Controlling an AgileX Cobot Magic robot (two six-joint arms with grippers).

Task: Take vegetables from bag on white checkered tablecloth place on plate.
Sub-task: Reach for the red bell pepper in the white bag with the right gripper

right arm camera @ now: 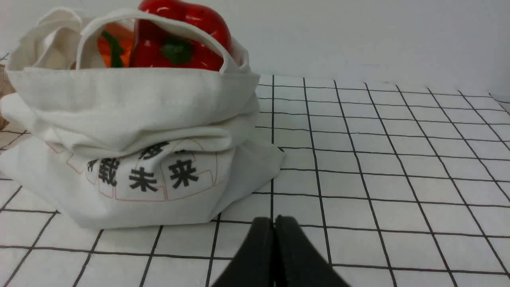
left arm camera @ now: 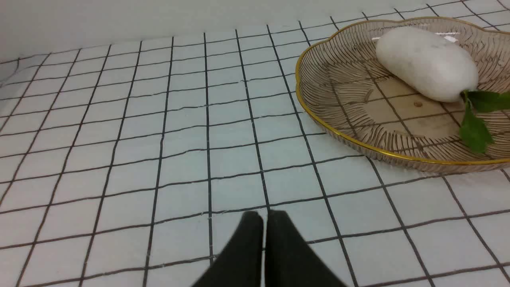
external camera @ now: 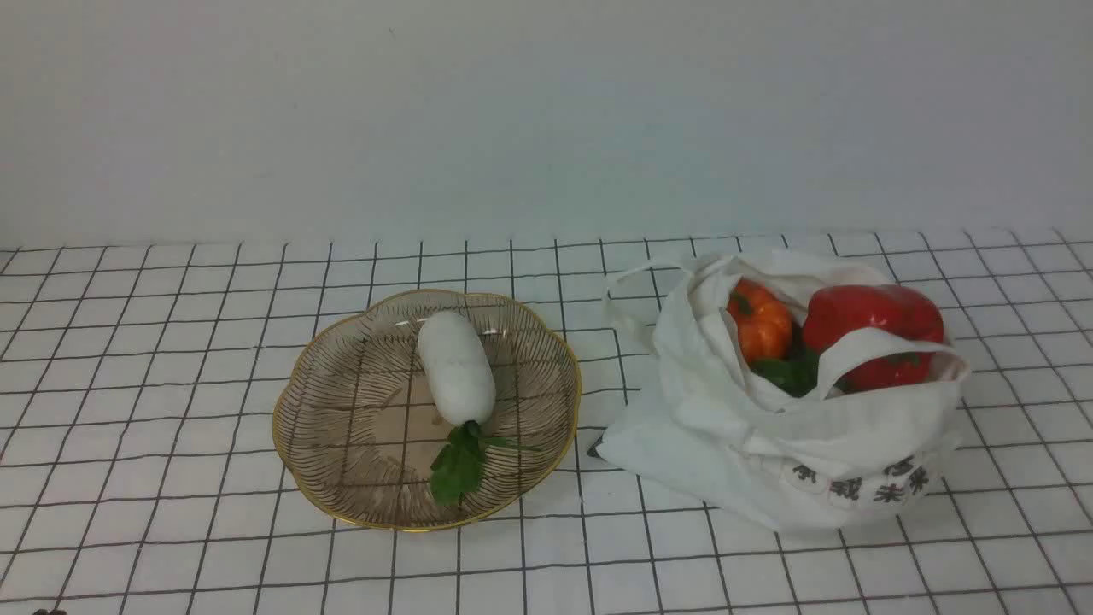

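Note:
The white cloth bag [external camera: 768, 444] stands at the right on the white checkered tablecloth [external camera: 171, 342]. In its open mouth lie a red bell pepper [external camera: 871, 329], an orange pumpkin [external camera: 760, 323] and a dark green vegetable [external camera: 790, 373]. The brownish glass plate [external camera: 341, 478] sits left of the bag and holds a white radish [external camera: 455, 367] with green leaves. My left gripper [left arm camera: 264, 217] is shut and empty over the cloth, short of the plate [left arm camera: 338, 79]. My right gripper [right arm camera: 274, 221] is shut and empty just in front of the bag [right arm camera: 139, 131]. Neither arm shows in the front view.
A plain pale wall [external camera: 546, 120] runs behind the table. One loop handle [external camera: 854, 350] of the bag lies across the pepper. The cloth reaches past the frame on both sides.

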